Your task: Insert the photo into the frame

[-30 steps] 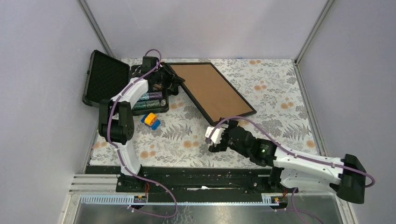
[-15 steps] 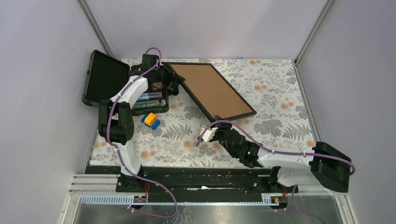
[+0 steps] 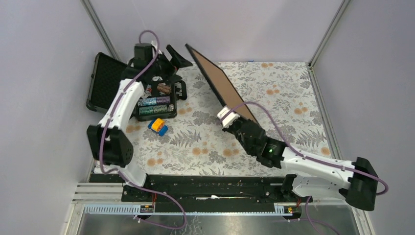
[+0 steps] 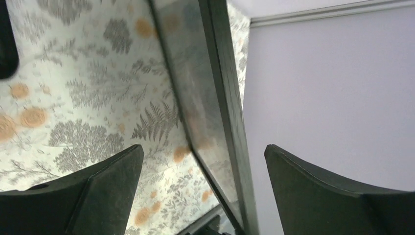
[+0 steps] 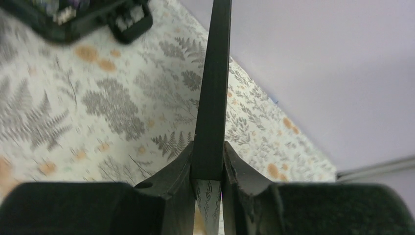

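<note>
The frame (image 3: 222, 88) is tilted up on its long edge, slanting from the back left toward the middle, with its brown back board facing right. My right gripper (image 3: 230, 117) is shut on its near end. In the right wrist view the thin black moulding (image 5: 214, 88) runs straight up from between my clamped fingers (image 5: 178, 169). My left gripper (image 3: 171, 55) hangs open beside the far top corner. In the left wrist view the frame's edge and glass (image 4: 222, 98) pass between the wide-apart fingers (image 4: 105, 183) without touching them. The photo is out of view.
An open black case with foam lining (image 3: 110, 81) lies at the back left. Beside it is a black tray of glittery tubes, and an orange and blue toy (image 3: 158, 126) lies in front. Grey walls close in the floral cloth (image 3: 195, 147) on three sides.
The frame went from lying flat to standing on edge. My right gripper closed on its near end and lifted it. My left gripper opened and rose by the far corner.
</note>
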`<action>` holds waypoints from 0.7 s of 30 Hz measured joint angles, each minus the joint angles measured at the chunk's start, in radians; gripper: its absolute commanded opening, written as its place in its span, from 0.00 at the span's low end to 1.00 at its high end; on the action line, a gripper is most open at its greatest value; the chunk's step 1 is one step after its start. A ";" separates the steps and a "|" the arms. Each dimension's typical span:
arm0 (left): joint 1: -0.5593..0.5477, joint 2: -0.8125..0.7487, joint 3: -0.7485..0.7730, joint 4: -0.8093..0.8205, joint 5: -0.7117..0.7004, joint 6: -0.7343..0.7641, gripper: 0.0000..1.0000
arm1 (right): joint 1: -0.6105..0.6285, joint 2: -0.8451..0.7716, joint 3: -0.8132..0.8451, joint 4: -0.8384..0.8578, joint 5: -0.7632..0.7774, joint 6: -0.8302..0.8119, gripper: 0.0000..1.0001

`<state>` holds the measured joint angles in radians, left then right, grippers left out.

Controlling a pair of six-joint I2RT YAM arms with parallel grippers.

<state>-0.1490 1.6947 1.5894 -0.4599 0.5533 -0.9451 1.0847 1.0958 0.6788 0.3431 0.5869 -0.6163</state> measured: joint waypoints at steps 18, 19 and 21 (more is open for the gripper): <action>0.000 -0.391 -0.036 -0.053 -0.184 0.238 0.99 | -0.214 -0.302 0.027 -0.329 0.185 1.139 0.00; 0.000 -0.391 -0.054 -0.060 -0.184 0.240 0.99 | -0.216 -0.339 -0.014 -0.320 0.209 1.170 0.00; 0.000 -0.393 -0.086 -0.069 -0.184 0.242 0.99 | -0.222 -0.427 -0.114 -0.303 0.252 1.240 0.03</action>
<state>-0.1490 1.3022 1.5036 -0.5289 0.3695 -0.7033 0.8623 0.6689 0.5648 0.0406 0.8391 0.6239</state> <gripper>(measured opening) 0.987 0.269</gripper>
